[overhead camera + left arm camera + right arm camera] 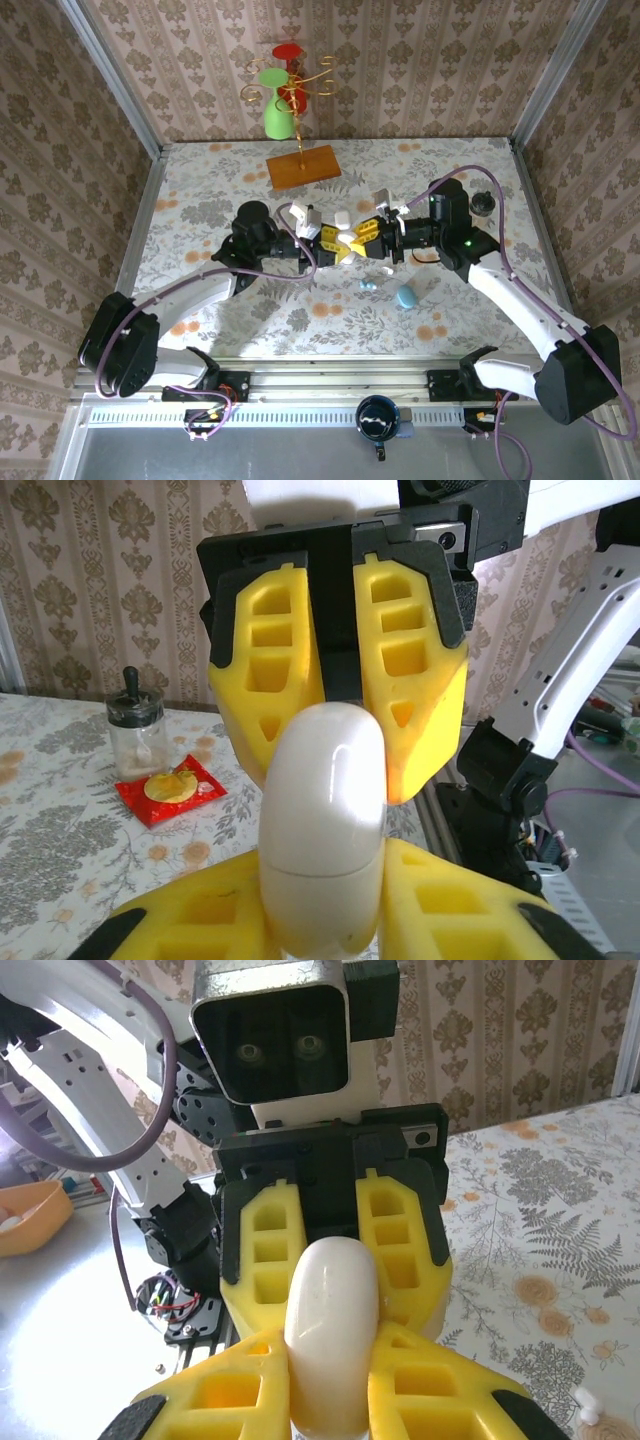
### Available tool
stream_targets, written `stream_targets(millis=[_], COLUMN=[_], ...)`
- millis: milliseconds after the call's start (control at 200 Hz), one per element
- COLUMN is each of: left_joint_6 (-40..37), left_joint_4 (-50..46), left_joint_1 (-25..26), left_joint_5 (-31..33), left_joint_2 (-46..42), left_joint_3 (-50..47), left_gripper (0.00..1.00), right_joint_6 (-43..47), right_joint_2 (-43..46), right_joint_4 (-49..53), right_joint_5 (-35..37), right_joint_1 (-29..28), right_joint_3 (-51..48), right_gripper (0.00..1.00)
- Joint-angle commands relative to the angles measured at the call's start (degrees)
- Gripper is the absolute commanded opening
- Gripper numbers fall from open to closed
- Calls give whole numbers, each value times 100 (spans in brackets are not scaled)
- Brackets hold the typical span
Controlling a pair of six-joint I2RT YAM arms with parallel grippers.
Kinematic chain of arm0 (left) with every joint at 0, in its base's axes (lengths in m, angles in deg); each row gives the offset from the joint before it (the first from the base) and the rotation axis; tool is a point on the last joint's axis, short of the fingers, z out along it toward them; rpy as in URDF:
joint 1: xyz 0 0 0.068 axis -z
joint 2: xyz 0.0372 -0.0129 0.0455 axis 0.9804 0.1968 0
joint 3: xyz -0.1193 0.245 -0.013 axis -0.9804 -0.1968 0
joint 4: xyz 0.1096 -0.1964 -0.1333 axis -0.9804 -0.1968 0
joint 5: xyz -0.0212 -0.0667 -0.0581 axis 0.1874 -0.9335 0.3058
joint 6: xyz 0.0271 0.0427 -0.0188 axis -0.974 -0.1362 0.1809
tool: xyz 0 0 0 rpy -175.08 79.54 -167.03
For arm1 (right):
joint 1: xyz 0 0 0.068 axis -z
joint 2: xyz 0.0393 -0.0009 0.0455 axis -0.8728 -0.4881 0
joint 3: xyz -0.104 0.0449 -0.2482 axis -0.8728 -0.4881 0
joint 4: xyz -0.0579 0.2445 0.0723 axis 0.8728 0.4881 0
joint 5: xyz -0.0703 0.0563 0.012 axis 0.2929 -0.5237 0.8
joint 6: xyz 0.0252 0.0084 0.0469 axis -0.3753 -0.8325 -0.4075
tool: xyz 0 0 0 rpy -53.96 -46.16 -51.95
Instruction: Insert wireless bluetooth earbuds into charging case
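A white pebble-shaped charging case (350, 240) hangs above the middle of the table, gripped from both ends. My left gripper (325, 912) is shut on the lower end of the case (325, 820), whose lid seam is closed. From the other side my right gripper (330, 1405) is shut on the same case (332, 1325). In the top view the left gripper (333, 243) and the right gripper (368, 233) meet nose to nose. On the table below lie two pale blue earbuds (367, 286) and a white earbud (388, 270). One white earbud (588, 1405) shows on the cloth.
A pale blue case (405, 296) lies right of the earbuds. A wooden board (303, 165) with a green vase and wire stand sits at the back. A small lidded jar (135, 735) and a red packet (170, 790) rest on the cloth. An orange bowl (25, 1215) stands off the table.
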Motion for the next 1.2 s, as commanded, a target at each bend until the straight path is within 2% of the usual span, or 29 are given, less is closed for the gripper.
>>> stream_targets(millis=[0,60,185,280,315,350,385,500,650,810,900,955,1120,1195], left_joint_6=[-10,-84,-347,-558,-684,-834,-895,-1068,-1012,-1123,-1284,-1352,-1486,-1392], left_joint_4=[99,48,30,29,22,-3,-43,-335,-259,-629,-537,-426,-546,-223], left_joint_1=[90,98,92,93,90,93,97,79,89,167,291,347,349,346], left_joint_5=[-309,-305,-104,71,160,271,457,646,1288,1716,2062,2281,2152,2152], left_joint_2=[9,9,-16,-51,-61,-84,-86,-66,-130,-250,-299,-306,-279,-204], left_joint_3=[125,123,33,-45,-78,-125,-152,-85,-219,-161,-325,-429,-409,-496], left_gripper=[17,12,8,8,8,14,16,16,8,8,8,8,8,8], right_joint_6=[267,267,-128,-509,-616,-732,-843,-1256,-1580,-2052,-2391,-2610,-2853,-2791], right_joint_2=[-76,-85,-58,-48,-35,-33,-24,-31,-32,81,95,53,-163,-326], right_joint_4=[308,366,43,-204,-302,-409,-527,-855,-1163,-1560,-1601,-1471,-546,47], right_joint_5=[190,279,1081,1692,1920,2153,2329,2819,2990,3217,3423,3584,4140,4469], right_joint_1=[-24,-30,-123,-140,-136,-127,-125,-101,-1,145,288,389,566,561], right_joint_3=[276,308,268,236,205,170,132,54,3,-209,-328,-365,-298,-187], right_gripper=[14,17,44,54,57,60,62,63,64,64,64,64,64,64])
